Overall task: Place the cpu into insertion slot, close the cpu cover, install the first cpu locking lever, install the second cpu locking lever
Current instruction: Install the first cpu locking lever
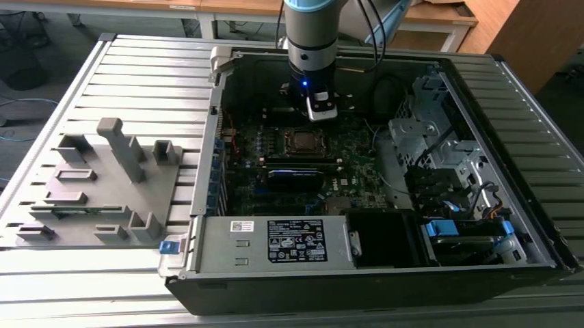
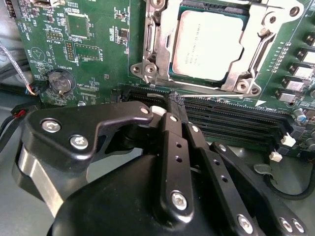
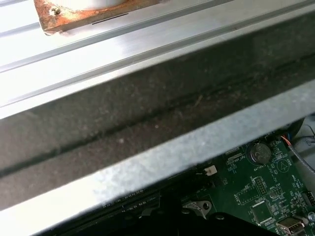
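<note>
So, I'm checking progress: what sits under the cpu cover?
The cpu lies under the cover, its grey top showing through the cut-out. The slot below is hidden by the chip and the frame.

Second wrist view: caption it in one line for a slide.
Gripper poised close beside the cpu, seated beneath the closed cpu cover.

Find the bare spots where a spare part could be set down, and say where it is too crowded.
Free: the ribbed table beyond the grey fixture block, at the exterior view's left of the computer case, and the strip between the case and the camera. Crowded: inside the case, with motherboard, power supply and drive cage.
</note>
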Tool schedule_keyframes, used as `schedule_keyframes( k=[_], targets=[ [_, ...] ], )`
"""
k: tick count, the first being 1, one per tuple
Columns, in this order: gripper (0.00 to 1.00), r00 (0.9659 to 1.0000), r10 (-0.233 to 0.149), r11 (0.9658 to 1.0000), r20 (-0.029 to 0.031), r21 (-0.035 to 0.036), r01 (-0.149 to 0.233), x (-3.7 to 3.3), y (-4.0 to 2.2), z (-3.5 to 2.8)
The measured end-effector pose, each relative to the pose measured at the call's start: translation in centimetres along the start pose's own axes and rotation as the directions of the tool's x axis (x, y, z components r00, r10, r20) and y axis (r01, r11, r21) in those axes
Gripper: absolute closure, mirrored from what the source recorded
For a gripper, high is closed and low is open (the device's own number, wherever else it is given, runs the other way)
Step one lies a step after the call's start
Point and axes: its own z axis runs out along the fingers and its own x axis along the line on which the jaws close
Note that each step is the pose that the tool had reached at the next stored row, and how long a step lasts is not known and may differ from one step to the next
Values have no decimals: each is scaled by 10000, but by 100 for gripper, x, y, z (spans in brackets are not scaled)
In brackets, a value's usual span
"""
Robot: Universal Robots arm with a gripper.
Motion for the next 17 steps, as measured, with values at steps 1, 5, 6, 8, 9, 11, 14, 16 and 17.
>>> schedule_keyframes(
  k=[1,5,6,8,9,11,14,16,17],
  targets=[
    [89,10000,0,10000,0,0,0,0,0,0],
    [89,10000,3,10000,-10,-21,-3,0,-1,-1],
    [89,10000,5,10000,-15,-35,-6,1,-1,-1],
    [89,10000,7,10000,-18,-43,-7,1,0,0],
    [89,10000,7,10000,-18,-44,-7,1,0,0],
    [89,10000,9,10000,-24,-56,-9,1,-1,-1],
    [89,10000,8,10000,-12,-81,-8,1,-1,2],
    [89,10000,1,10000,24,-95,0,1,-3,6],
    [89,10000,-2,9999,42,-104,3,2,-3,8]
  ],
)
